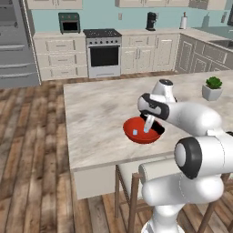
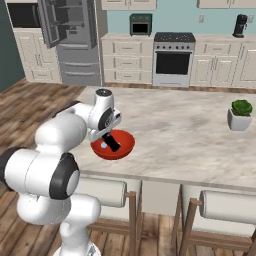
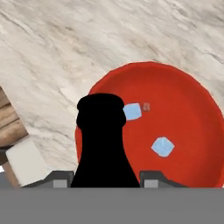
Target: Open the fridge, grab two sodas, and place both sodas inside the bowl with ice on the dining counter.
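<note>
On the beige dining counter (image 1: 98, 113) (image 2: 190, 135) sits the red bowl (image 1: 136, 134) (image 2: 125, 145) (image 3: 183, 122), with pale ice cubes (image 3: 162, 146) in it. My gripper (image 1: 152, 122) (image 2: 104, 134) (image 3: 105, 180) hovers just over the bowl's near rim, shut on a dark soda bottle (image 2: 112, 142) (image 3: 103, 144). The bottle's neck and cap point out over the bowl. The grey fridge (image 1: 16, 45) (image 2: 72, 45) stands far back at the left, one upper door swung open.
A potted plant (image 1: 212, 88) (image 2: 240, 114) stands on the counter's right side. Cushioned wooden stools (image 1: 136, 182) (image 2: 225, 210) are tucked under the near edge. A stove (image 1: 103, 52) (image 2: 172, 60) and cream cabinets line the back wall.
</note>
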Controlling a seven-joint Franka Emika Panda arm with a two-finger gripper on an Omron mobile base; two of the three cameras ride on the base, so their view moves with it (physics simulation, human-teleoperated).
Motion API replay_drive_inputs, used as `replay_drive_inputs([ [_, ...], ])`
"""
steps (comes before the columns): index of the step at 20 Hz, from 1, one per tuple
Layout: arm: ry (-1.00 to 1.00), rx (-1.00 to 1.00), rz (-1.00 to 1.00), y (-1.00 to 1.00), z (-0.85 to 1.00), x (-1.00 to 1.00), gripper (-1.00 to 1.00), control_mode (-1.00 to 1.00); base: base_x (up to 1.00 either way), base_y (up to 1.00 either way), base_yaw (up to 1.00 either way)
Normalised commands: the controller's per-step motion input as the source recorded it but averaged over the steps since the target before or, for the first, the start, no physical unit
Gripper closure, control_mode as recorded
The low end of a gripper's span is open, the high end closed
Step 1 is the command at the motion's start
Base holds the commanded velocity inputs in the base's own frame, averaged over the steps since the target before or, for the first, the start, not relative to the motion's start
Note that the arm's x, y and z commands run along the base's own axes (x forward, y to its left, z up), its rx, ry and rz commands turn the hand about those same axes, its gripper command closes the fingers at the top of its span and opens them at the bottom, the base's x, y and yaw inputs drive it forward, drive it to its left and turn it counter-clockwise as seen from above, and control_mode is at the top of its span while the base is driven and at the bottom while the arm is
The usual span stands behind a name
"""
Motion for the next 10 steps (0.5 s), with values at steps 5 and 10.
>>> replay_drive_inputs([
  [5,0.04,-0.1,0.12,0.0,-0.26,0.25,1.0,-1.0,0.0,0.0,0.0],
  [10,0.02,-0.07,0.13,0.0,-0.24,0.31,1.0,-1.0,0.0,0.0,0.0],
])
